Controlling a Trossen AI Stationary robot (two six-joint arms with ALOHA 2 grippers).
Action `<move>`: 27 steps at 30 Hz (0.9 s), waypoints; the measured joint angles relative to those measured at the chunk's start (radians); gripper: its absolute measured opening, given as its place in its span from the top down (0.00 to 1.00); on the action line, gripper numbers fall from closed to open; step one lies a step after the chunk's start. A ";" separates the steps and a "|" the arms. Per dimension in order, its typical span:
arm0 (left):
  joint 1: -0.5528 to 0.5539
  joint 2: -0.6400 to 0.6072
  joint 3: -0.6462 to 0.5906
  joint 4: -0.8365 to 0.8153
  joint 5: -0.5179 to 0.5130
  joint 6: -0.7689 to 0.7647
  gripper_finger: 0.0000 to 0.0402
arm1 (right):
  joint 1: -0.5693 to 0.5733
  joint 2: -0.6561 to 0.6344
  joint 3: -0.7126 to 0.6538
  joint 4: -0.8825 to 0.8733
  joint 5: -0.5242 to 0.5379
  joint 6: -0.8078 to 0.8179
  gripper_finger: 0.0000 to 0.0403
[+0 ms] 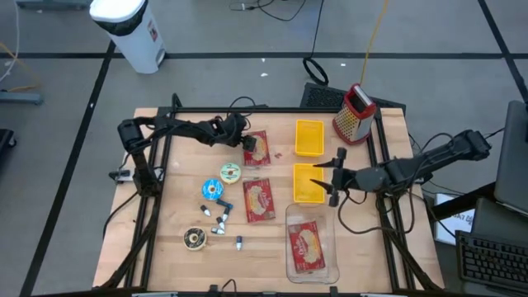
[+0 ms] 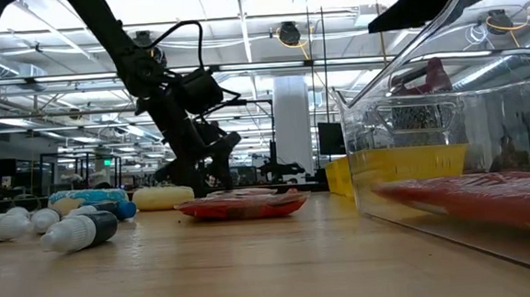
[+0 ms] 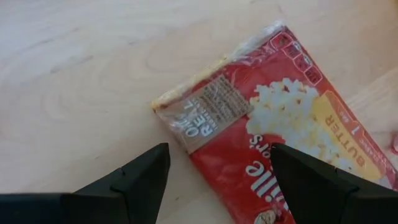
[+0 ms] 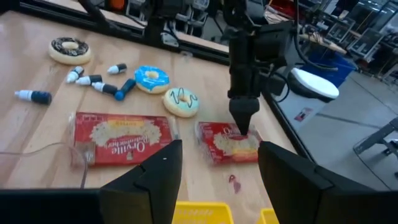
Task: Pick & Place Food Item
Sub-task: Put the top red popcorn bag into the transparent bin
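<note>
A red popcorn packet [image 1: 259, 150] lies flat on the wooden table at the far middle. My left gripper [image 1: 245, 144] is low over the packet's left end [image 3: 205, 112], slanting down, open, with one finger on either side of that end. A second packet [image 1: 258, 200] lies flat nearer the front. A third packet [image 1: 307, 244] lies inside a clear container [image 1: 290, 264] at the front right. My right gripper [image 1: 332, 177] hovers open and holding nothing above the nearer yellow bin [image 1: 307, 191]. In the right wrist view my left gripper [image 4: 242, 121] points down at the packet [image 4: 227, 144].
A second yellow bin [image 1: 309, 136] and a red-handled grater [image 1: 355, 114] stand at the far right. Three donuts [image 1: 229, 173], [image 1: 213, 190], [image 1: 195, 238] and several small bottles [image 1: 221, 223] lie left of the packets. The table's front left holds one of the donuts and some of the bottles.
</note>
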 joint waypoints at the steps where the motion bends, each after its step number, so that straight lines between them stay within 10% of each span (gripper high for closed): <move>1: 0.000 0.001 0.000 0.008 -0.004 0.001 0.29 | 0.000 0.000 -0.011 0.013 -0.001 0.000 0.51; 8: 0.002 0.006 -0.002 0.060 0.002 0.007 0.36 | 0.000 0.000 -0.053 0.057 -0.002 0.010 0.51; 27: 0.002 -0.027 -0.002 0.065 -0.038 0.215 0.98 | 0.000 0.000 -0.053 0.065 -0.002 0.061 0.51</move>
